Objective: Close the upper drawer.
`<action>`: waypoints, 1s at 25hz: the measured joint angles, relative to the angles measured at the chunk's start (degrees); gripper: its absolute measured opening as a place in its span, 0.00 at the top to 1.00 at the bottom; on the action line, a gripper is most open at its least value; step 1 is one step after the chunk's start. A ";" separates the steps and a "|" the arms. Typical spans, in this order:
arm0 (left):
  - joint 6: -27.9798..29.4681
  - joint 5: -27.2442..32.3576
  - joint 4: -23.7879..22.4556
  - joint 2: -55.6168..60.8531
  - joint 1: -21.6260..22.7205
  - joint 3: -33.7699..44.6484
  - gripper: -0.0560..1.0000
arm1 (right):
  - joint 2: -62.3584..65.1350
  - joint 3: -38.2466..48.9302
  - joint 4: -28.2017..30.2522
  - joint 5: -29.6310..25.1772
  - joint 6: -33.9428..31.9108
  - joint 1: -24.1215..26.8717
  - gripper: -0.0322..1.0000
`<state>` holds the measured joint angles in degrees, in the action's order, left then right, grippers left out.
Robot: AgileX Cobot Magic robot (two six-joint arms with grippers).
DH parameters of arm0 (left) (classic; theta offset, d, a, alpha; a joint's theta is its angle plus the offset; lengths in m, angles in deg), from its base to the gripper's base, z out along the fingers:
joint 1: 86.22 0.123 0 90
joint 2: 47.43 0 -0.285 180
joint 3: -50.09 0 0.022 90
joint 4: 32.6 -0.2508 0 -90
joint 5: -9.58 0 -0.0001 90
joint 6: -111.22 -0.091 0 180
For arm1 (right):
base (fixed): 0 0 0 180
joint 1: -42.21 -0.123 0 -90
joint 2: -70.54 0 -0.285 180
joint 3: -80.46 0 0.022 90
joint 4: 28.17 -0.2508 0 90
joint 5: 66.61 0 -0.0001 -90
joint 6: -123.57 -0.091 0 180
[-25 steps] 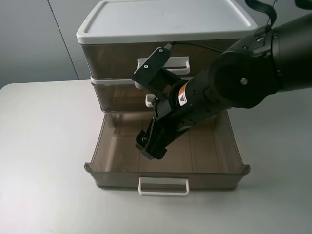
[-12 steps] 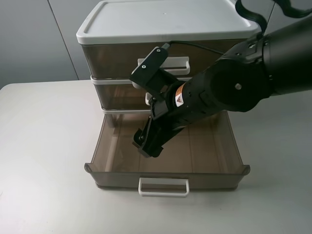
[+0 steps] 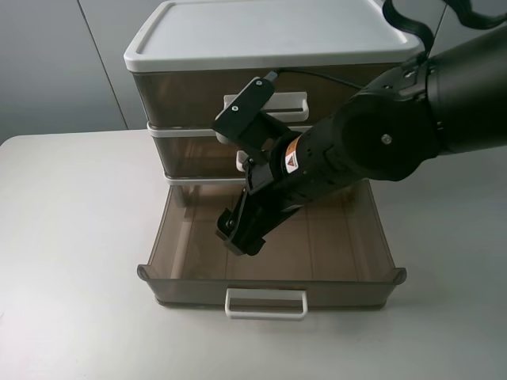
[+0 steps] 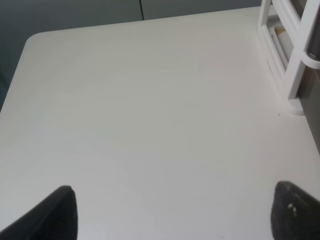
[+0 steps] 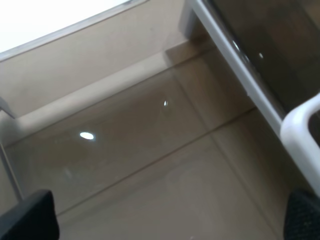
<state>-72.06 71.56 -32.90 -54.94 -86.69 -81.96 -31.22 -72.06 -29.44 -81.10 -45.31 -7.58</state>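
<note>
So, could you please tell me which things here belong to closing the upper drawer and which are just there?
Job: upper drawer, right gripper.
Just there: bottom drawer pulled open, top drawer, white lid, table, left gripper.

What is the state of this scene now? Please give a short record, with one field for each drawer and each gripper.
top drawer: shut
upper drawer: middle tier, looks pushed in; handle mostly hidden by the arm
bottom drawer: pulled far out, no contents visible
right gripper: open, above the bottom drawer's floor
left gripper: open, over bare table
</note>
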 joint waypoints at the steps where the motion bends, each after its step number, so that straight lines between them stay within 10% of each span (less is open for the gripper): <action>1: 0.00 0.00 0.00 0.00 0.00 0.00 0.25 | 0.61 0.00 -0.11 -0.41 0.00 -0.10 0.31; 25: 0.11 0.00 -0.10 0.00 0.00 0.00 0.25 | 46.67 0.60 -2.96 -33.71 -3.03 -3.17 0.31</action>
<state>-71.95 71.56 -33.00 -54.94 -86.69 -81.96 15.45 -71.46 -32.40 -114.81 -48.33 -10.76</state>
